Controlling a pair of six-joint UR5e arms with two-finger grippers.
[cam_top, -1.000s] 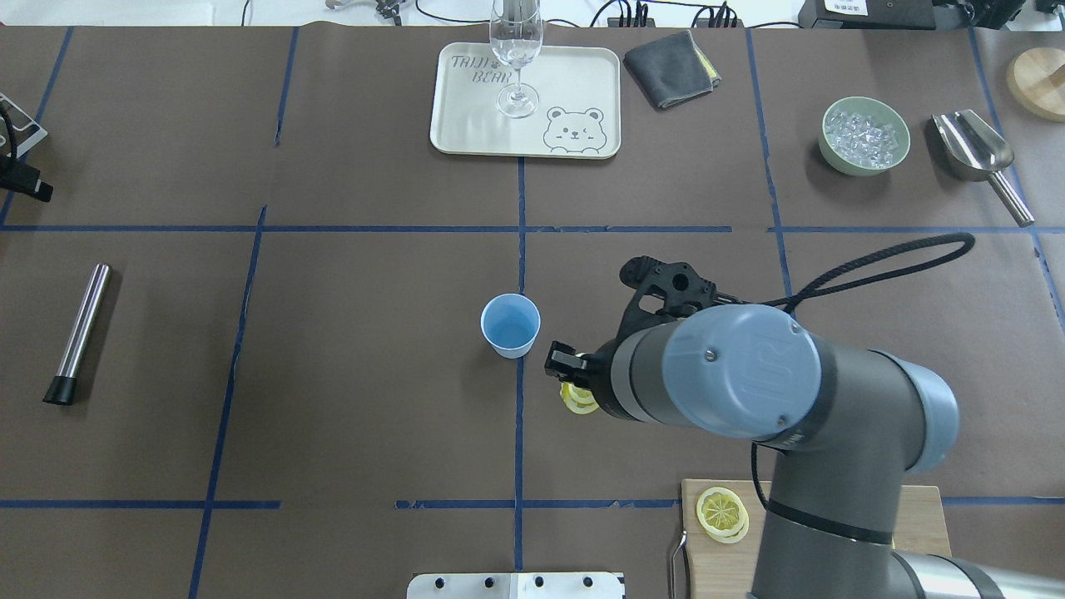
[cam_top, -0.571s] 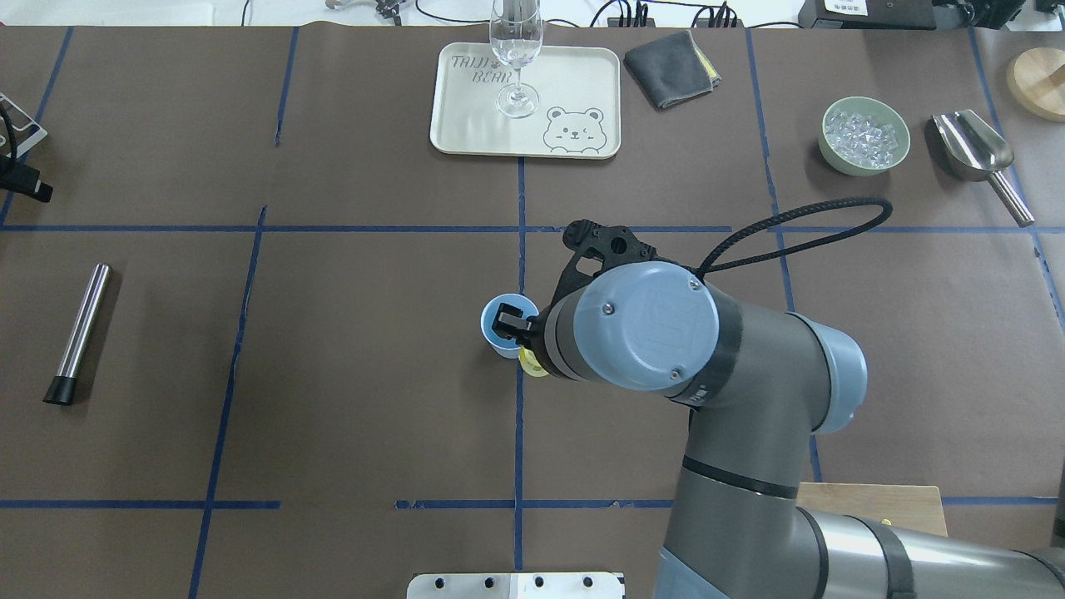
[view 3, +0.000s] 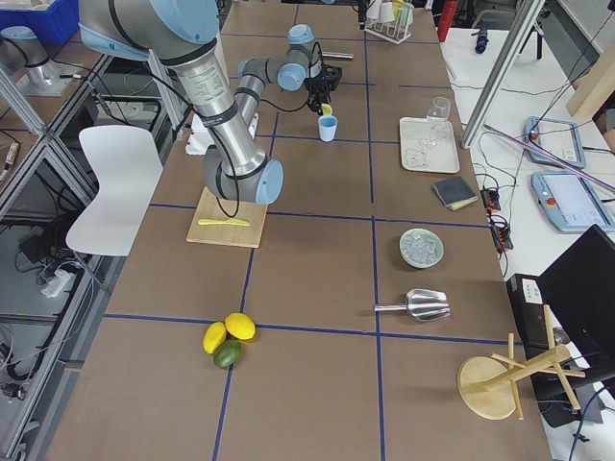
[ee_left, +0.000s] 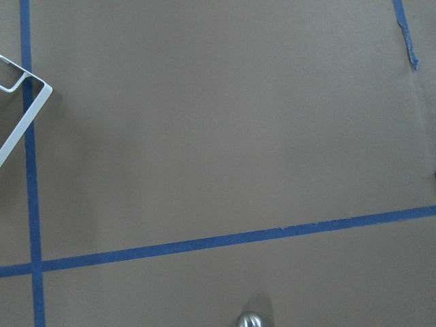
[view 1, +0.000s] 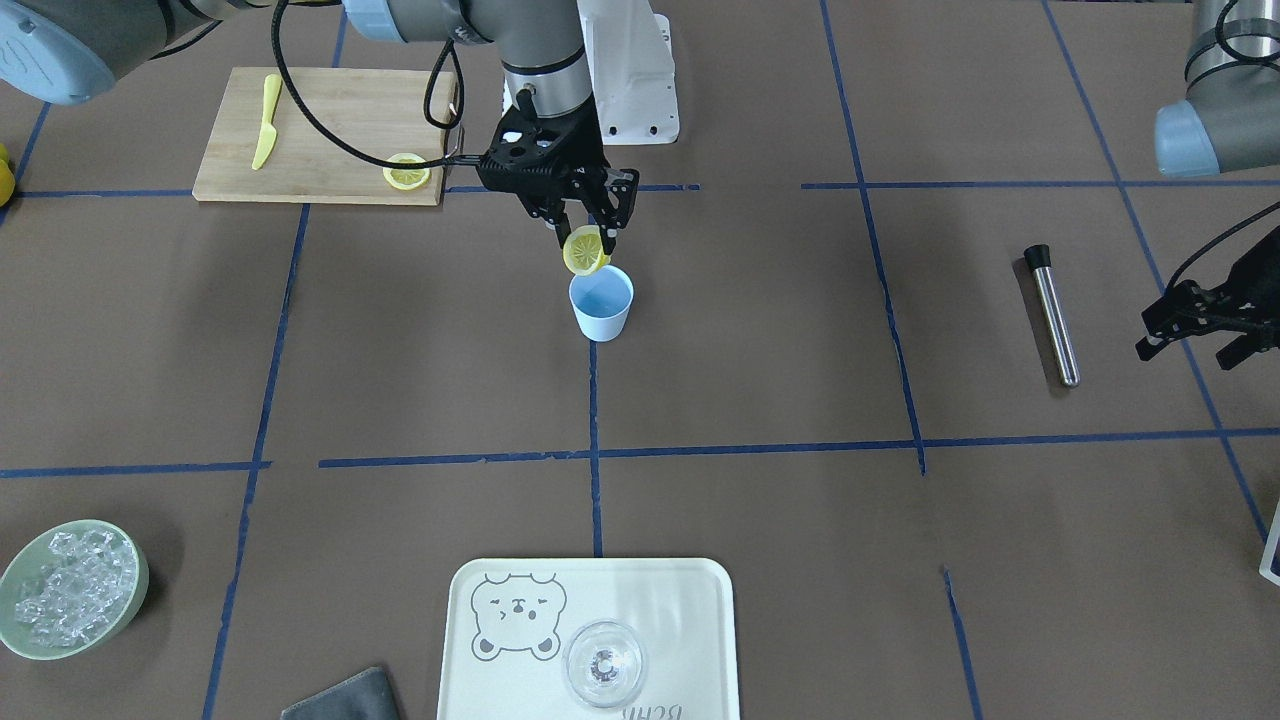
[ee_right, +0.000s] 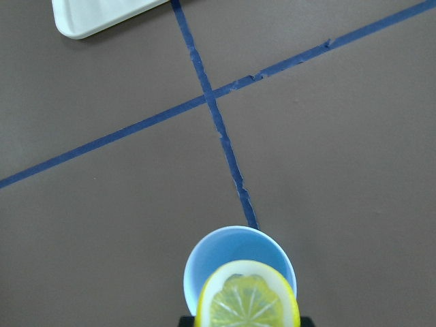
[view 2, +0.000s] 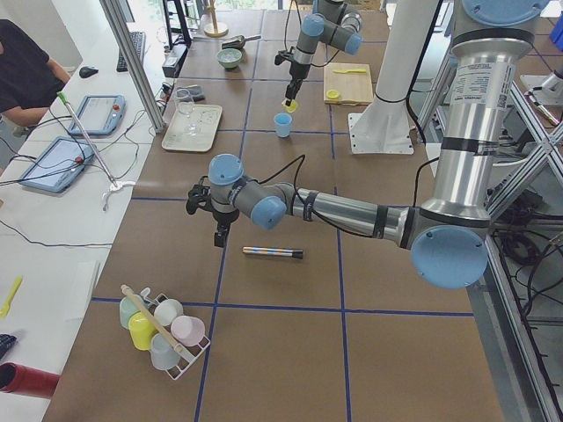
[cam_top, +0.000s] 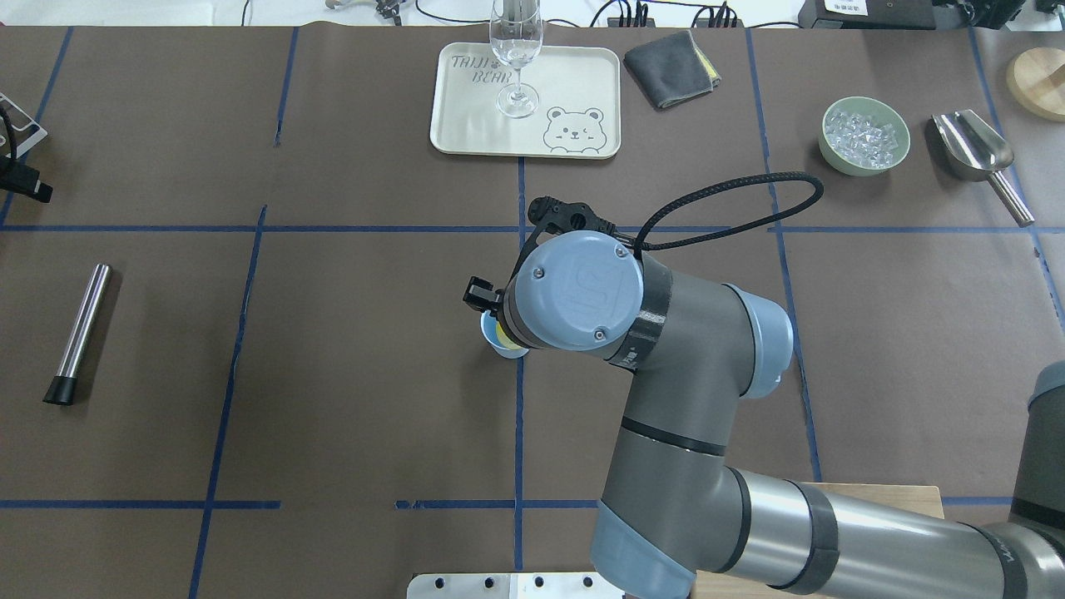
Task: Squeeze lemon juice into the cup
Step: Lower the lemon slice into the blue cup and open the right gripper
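The lemon [view 1: 585, 252], a round yellow slice with its cut face showing, hangs tilted just above the rim of the light blue cup [view 1: 601, 303] near the table's middle. My right gripper [view 1: 588, 238] is shut on the lemon from above. The right wrist view has the lemon [ee_right: 247, 301] in front of the cup's [ee_right: 231, 246] open mouth. In the overhead view the right arm hides most of the cup [cam_top: 502, 347]. Far off, near the table's end, my left gripper [view 1: 1195, 338] hovers open and holds nothing.
A metal rod [view 1: 1052, 312] lies near the left gripper. A cutting board [view 1: 320, 135] behind the cup holds a yellow knife [view 1: 264, 134] and another lemon slice [view 1: 407, 173]. A tray [cam_top: 574, 83] with a stemmed glass [cam_top: 516, 50], a folded cloth [cam_top: 670, 68], an ice bowl [cam_top: 864, 136] and a scoop [cam_top: 978, 154] sit on the table's far side.
The right arm has swung left and away from the robot, carrying the lemon from beside the cup to over it. The left arm has not moved.
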